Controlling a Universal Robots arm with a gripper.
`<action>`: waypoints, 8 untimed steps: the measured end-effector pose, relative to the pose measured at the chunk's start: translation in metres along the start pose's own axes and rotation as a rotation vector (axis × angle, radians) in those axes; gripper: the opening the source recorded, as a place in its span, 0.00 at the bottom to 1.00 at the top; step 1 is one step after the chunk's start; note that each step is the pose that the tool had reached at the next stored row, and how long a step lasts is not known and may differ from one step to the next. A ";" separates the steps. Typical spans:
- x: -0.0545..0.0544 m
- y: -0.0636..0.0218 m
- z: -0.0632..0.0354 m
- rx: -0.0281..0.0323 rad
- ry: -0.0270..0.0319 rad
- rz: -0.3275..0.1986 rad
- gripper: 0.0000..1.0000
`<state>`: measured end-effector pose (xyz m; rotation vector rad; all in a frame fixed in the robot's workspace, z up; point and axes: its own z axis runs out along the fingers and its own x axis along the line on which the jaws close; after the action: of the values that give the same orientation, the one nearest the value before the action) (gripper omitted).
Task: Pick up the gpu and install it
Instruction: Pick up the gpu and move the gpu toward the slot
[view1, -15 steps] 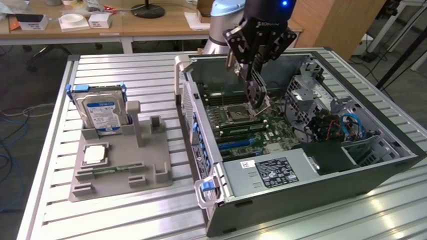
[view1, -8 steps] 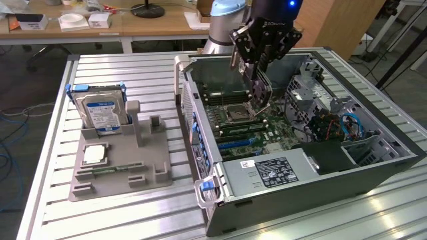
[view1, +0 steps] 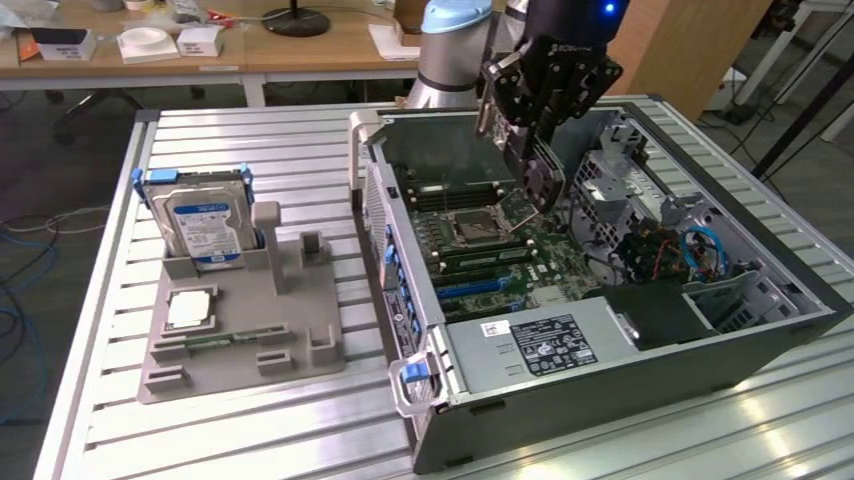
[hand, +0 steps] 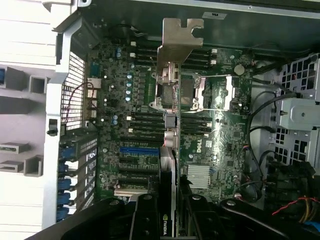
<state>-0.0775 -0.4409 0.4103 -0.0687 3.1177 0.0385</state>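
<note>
A robot arm's end effector (view1: 537, 125) hangs over an open computer case (view1: 601, 375) on the slatted counter (view1: 267, 430), its fingers closed partway and clamped on the gpu (view1: 523, 170). The card is held edge-down directly below the fingers, clear of the motherboard (view1: 501, 255) and above the processor socket. Its long axis runs away from the end effector to the metal bracket (hand: 177, 42). The blue expansion slot (hand: 137, 150) lies just beside the card's edge, roughly perpendicular to it.

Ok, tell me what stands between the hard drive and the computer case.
The grey holder's empty uprights, then bare table slats, seen in the exterior view.
</note>
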 end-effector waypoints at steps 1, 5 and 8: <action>-0.002 -0.0001 0.0000 0.0000 0.0001 -0.001 0.26; -0.010 -0.0005 0.0003 -0.0002 0.0001 -0.008 0.26; -0.015 -0.0007 0.0003 -0.0002 0.0003 -0.012 0.26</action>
<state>-0.0623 -0.4410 0.4103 -0.0875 3.1174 0.0386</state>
